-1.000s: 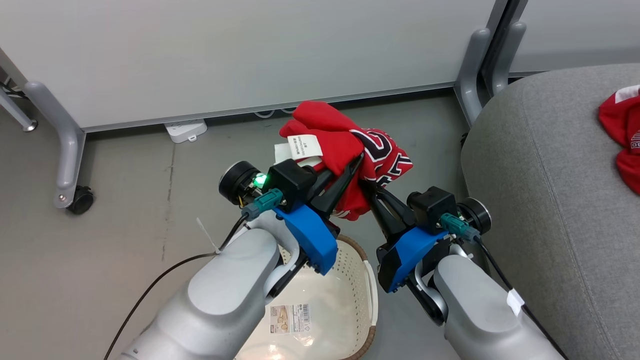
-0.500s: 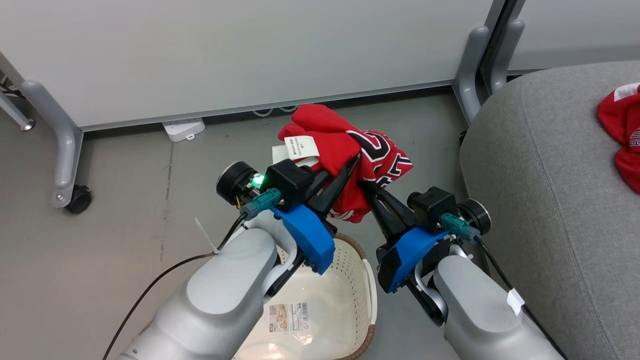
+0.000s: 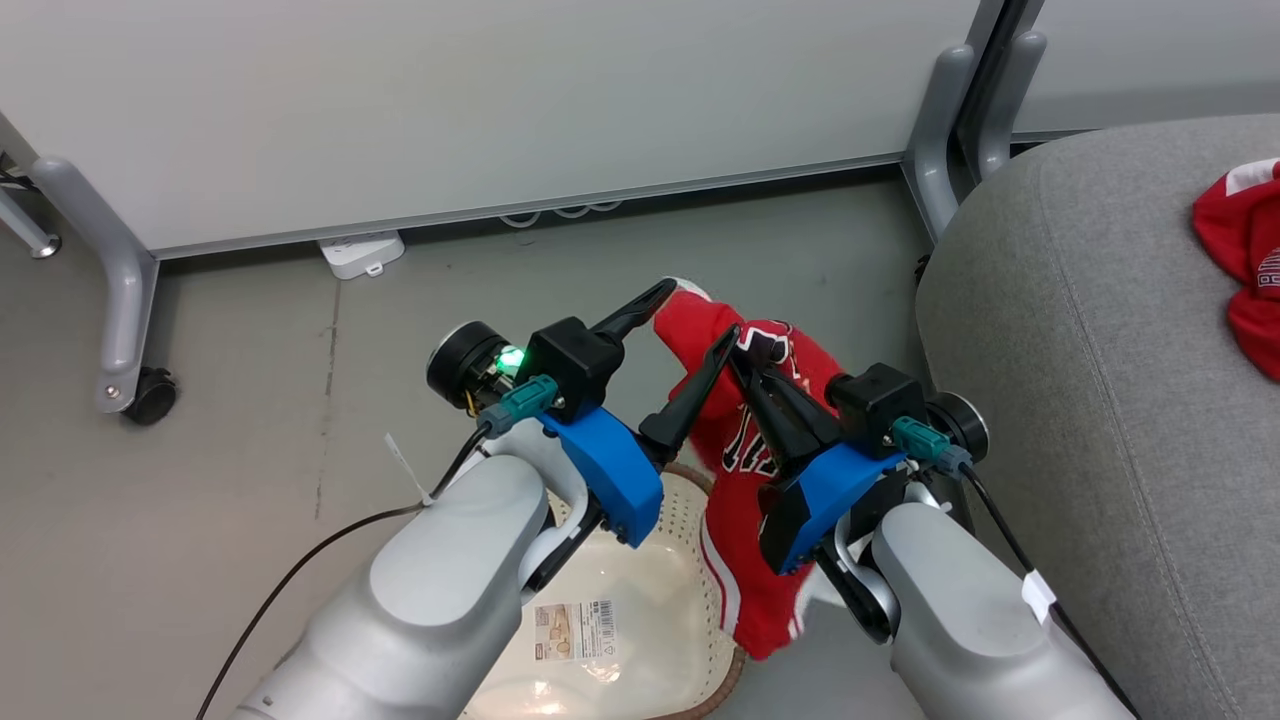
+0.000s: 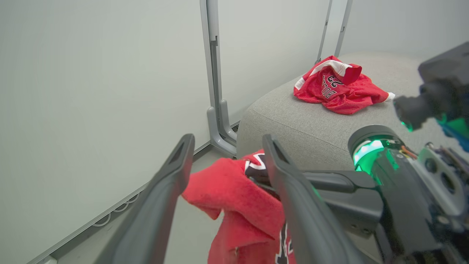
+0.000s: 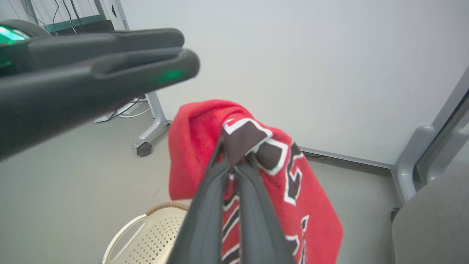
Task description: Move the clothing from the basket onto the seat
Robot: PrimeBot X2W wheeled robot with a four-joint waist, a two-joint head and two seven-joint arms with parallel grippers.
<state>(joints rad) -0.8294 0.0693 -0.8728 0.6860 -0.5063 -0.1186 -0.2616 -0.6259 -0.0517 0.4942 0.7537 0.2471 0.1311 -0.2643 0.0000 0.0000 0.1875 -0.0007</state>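
A red garment [image 3: 745, 500] with black, white-outlined lettering hangs from my right gripper [image 3: 738, 352], which is shut on its upper edge; in the right wrist view the fingertips [image 5: 234, 161] pinch the cloth [image 5: 304, 209]. The garment droops over the right rim of the cream basket [image 3: 672, 520]. My left gripper [image 3: 690, 322] stands open just left of the cloth, its fingers [image 4: 172, 172] apart beside the red fold [image 4: 234, 198] and holding nothing. A second red garment [image 3: 1240, 250] lies on the grey seat [image 3: 1080, 350] at the right, also seen as the garment [image 4: 337, 88] on the seat [image 4: 293, 124].
White partition panels on grey legs stand behind, one leg with a caster [image 3: 150, 395] at the left and another leg [image 3: 935, 130] by the seat. A white power strip [image 3: 360, 253] lies at the wall's foot. A dark cable [image 3: 300, 570] trails from my left arm.
My left gripper has opened and let go of the garment. The bundle that both grippers held has dropped and now hangs from the right gripper alone.
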